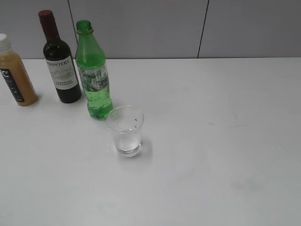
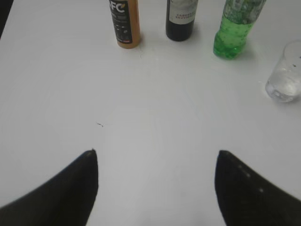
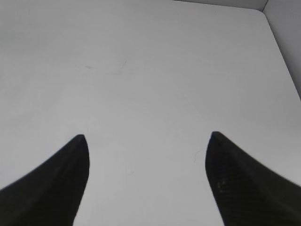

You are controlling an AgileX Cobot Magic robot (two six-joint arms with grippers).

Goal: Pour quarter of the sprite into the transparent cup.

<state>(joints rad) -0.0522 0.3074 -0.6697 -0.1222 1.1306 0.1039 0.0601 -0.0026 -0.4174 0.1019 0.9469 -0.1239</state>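
Near the tabletop's (image 1: 225, 155) far left corner: orange juice bottle (image 1: 14, 75), wine bottle (image 1: 60, 61), sprite (image 1: 93, 75), all upright. Just in front of the sprite, transparent cup (image 1: 125, 132).

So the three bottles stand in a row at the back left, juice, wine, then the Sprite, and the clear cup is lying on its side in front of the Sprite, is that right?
Not quite. The clear cup stands upright, mouth up, not on its side; the exterior view shows this. The rest holds: juice bottle, wine bottle, then Sprite in a row at the back left, cup in front of the Sprite.
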